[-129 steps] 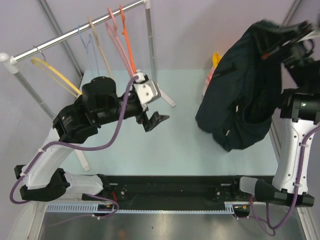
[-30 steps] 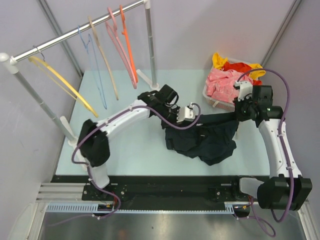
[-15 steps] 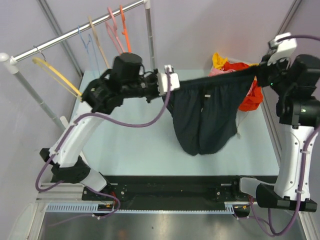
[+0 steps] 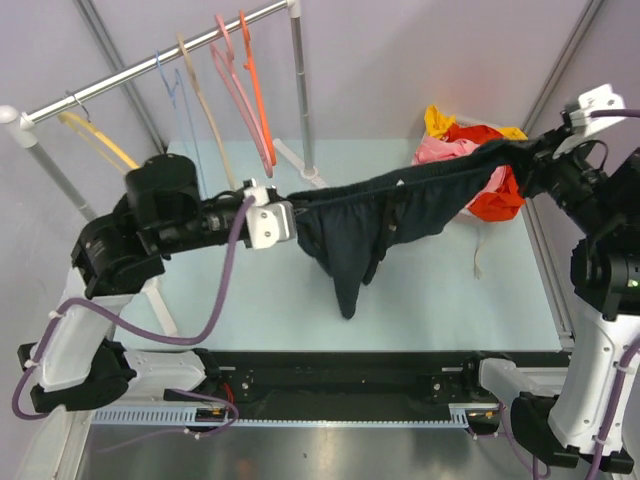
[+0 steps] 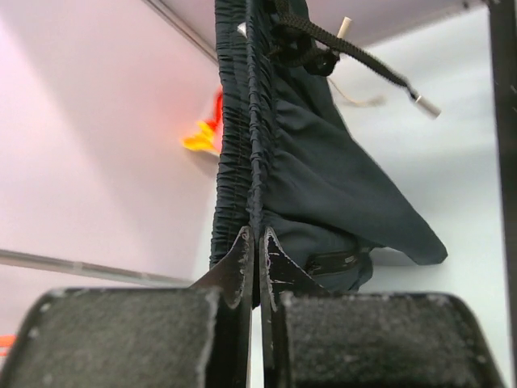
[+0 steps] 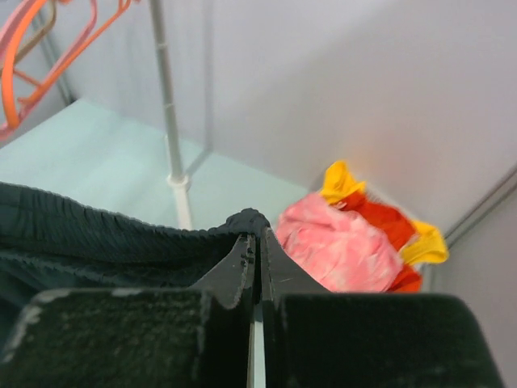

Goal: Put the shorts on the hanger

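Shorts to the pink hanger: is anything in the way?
Yes. The orange hanger hangs close beside the pink hanger, on the side facing the shorts, and the rack's upright post stands just beyond it.

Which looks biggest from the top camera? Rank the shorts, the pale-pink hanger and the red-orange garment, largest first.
1. shorts, stretched wide.
2. red-orange garment.
3. pale-pink hanger, long but thin; the shorts partly hide the garment, so second and third places are unsure.
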### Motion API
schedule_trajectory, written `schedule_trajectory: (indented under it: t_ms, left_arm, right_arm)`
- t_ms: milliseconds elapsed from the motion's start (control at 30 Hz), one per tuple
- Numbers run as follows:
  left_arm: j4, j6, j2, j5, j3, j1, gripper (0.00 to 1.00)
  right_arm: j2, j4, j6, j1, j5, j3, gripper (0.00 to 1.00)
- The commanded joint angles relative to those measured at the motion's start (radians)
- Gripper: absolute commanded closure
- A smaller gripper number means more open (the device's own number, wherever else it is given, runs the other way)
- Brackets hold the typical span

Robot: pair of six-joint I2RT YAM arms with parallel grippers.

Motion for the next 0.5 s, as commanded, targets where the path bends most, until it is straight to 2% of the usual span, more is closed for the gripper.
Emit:
schedule_trajectory:
  t_ms: [0, 133, 200, 300, 467]
  left_arm:
    - [-0.010, -0.033, -0.017, -0.060, -0.190, -0.006, 1.00]
    - [0.125, -0.068, -0.016, -0.126, -0.364, 0.020, 1.00]
    - [0.162, -0.062, -0.005, -0.130, -0.448, 0.055, 1.00]
    - [0.254, -0.027, -0.007, -0.123, -0.553, 0.088, 1.00]
    - [0.332, 0.143, -0.114, -0.087, -0.931, 0.062, 1.00]
  right_arm:
    - [-0.001, -0.047, -0.026, 0.021, -0.018, -0.176, 1.00]
    - [0.014, -0.004, -0.065, 0.139, 0.092, -0.379, 1.00]
    - [0.072, 0.015, -0.075, 0.202, 0.144, -0.441, 1.00]
    - [0.138, 0.035, -0.072, 0.230, 0.159, -0.491, 1.00]
    - [0.207, 0.073, -0.113, 0.273, 0.166, -0.644, 1.00]
